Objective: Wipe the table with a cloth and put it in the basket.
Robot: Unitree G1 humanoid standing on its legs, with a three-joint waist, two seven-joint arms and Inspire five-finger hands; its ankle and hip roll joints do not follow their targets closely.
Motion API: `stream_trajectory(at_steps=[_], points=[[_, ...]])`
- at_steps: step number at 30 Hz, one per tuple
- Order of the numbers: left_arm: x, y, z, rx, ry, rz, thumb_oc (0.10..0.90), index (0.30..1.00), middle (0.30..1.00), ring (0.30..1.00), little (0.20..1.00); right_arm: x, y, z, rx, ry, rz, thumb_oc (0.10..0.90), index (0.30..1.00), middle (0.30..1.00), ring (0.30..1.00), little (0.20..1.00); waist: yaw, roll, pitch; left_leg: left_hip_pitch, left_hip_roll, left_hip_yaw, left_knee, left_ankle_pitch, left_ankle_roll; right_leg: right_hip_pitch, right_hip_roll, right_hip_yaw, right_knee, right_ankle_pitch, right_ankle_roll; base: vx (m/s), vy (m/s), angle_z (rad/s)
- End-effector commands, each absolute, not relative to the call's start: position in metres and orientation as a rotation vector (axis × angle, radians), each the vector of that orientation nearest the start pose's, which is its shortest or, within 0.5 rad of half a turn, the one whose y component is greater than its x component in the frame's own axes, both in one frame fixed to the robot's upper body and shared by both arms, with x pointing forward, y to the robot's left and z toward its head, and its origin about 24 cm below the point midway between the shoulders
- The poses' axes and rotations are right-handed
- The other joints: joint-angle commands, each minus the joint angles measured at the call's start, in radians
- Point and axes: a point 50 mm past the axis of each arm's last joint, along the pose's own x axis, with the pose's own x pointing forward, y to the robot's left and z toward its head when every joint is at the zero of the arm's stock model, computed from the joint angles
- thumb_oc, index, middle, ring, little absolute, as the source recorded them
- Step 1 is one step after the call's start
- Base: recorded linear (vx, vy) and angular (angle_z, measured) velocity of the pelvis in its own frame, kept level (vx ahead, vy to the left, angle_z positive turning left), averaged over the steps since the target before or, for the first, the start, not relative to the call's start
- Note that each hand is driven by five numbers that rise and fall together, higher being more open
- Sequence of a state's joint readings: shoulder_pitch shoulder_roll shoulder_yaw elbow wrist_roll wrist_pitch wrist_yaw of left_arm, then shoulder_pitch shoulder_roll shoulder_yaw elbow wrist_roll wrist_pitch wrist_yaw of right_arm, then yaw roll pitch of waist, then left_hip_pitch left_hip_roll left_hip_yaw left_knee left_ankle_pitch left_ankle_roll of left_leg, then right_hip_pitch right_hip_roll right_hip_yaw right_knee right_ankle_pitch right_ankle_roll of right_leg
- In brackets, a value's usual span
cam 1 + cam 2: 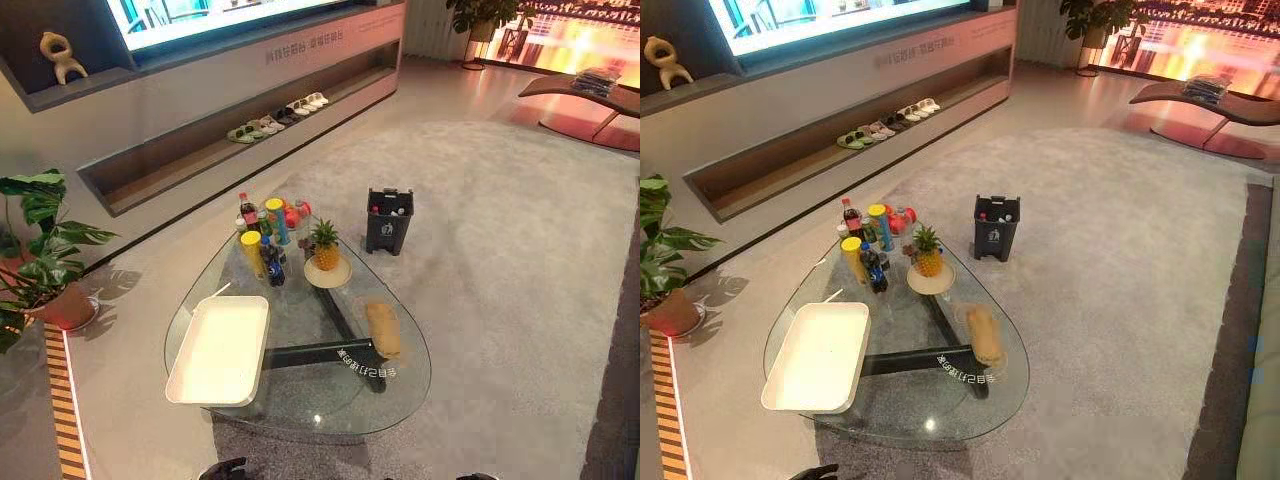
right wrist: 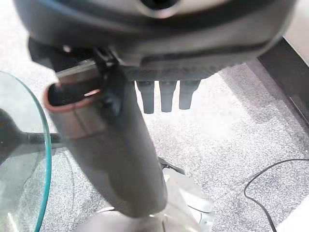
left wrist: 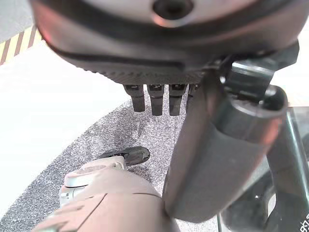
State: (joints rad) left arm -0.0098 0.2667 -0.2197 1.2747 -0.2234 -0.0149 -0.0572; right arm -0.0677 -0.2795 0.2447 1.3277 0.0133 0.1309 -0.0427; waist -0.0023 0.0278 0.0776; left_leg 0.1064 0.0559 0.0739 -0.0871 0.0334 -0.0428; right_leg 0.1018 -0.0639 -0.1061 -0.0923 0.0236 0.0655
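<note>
**Cloth on the glass, both hands empty**

Nearest us, the left hand and right hand hang over nubbly grey carpet, fingers straight and relaxed, holding nothing. The table is a rounded triangle of clear glass on a dark base with white lettering too small for us to read. On its left sits the basket, a shallow white rectangular tub. On its right, well apart from it, lies the cloth, a tan folded oblong. Beyond them stand a pineapple on a pale plate and a cluster of bottles with bright labels we cannot read. Further off, a dark bin stands on the carpet, and slippers line a low shelf.
</note>
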Motion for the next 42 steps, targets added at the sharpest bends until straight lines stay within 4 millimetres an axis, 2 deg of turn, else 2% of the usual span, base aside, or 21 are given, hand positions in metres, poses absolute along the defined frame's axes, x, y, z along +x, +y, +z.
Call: stream_trajectory(at_steps=[1, 21, 29, 34, 37, 40, 42], points=[[0.111, 0.238, -0.156, 0.200, 1.203, 0.022, 0.800, 0.900, 0.900, 0.900, 0.900, 0.107, -0.263, -0.152, -0.447, 1.370, -0.092, 0.800, 0.900, 0.900, 0.900, 0.900, 0.009, -0.023, 0.005, 0.003, -0.025, -0.011, 0.000, -0.073, -0.009, 0.011, -0.005, -0.033, 0.021, -0.048, 0.028, 0.16, -0.081, -0.13], [0.112, 0.237, -0.156, 0.179, 1.191, 0.033, 0.800, 0.900, 0.900, 0.900, 0.900, 0.107, -0.263, -0.152, -0.451, 1.368, -0.097, 0.800, 0.900, 0.900, 0.900, 0.900, 0.013, -0.016, 0.006, 0.002, -0.026, -0.019, 0.000, -0.073, -0.009, 0.011, -0.005, -0.035, 0.021, -0.050, 0.026, 0.00, 0.000, 0.00], [0.116, 0.238, -0.154, 0.147, 1.153, 0.075, 0.800, 0.900, 0.900, 0.900, 0.900, 0.104, -0.266, -0.152, -0.484, 1.345, -0.083, 0.800, 0.900, 0.900, 0.900, 0.900, -0.002, -0.006, 0.031, -0.017, -0.026, -0.018, 0.000, -0.064, -0.010, -0.012, -0.003, -0.025, 0.034, -0.053, 0.026, 0.00, 0.009, 0.00], [0.130, 0.238, -0.150, 0.123, 1.100, 0.117, 0.800, 0.900, 0.900, 0.900, 0.900, 0.111, -0.271, -0.148, -0.506, 1.330, -0.083, 0.800, 0.900, 0.900, 0.900, 0.900, -0.010, 0.005, 0.067, -0.063, -0.027, -0.022, 0.000, -0.049, -0.008, -0.058, -0.002, -0.017, 0.039, -0.043, 0.023, -0.01, 0.027, -0.01], [0.144, 0.240, -0.144, 0.102, 1.045, 0.149, 0.800, 0.900, 0.900, 0.900, 0.900, 0.122, -0.274, -0.144, -0.519, 1.298, -0.090, 0.800, 0.900, 0.900, 0.900, 0.900, -0.019, 0.013, 0.111, -0.110, -0.030, -0.024, 0.000, -0.031, -0.007, -0.106, -0.001, -0.005, 0.047, -0.033, 0.021, -0.09, 0.033, -0.01], [0.174, 0.240, -0.132, 0.086, 0.947, 0.168, 0.800, 0.900, 0.900, 0.900, 0.900, 0.150, -0.274, -0.134, -0.507, 1.215, -0.127, 0.800, 0.900, 0.900, 0.900, 0.900, -0.029, 0.023, 0.184, -0.195, -0.035, -0.028, 0.000, 0.001, -0.004, -0.208, 0.008, 0.018, 0.069, -0.015, 0.012, -0.26, 0.016, -0.01], [0.200, 0.239, -0.119, 0.060, 0.856, 0.197, 0.800, 0.900, 0.900, 0.900, 0.900, 0.179, -0.270, -0.123, -0.497, 1.133, -0.155, 0.800, 0.900, 0.900, 0.900, 0.900, -0.034, 0.030, 0.255, -0.267, -0.041, -0.028, 0.000, 0.025, 0.000, -0.298, 0.015, 0.026, 0.090, 0.002, 0.006, -0.28, 0.004, 0.01]])
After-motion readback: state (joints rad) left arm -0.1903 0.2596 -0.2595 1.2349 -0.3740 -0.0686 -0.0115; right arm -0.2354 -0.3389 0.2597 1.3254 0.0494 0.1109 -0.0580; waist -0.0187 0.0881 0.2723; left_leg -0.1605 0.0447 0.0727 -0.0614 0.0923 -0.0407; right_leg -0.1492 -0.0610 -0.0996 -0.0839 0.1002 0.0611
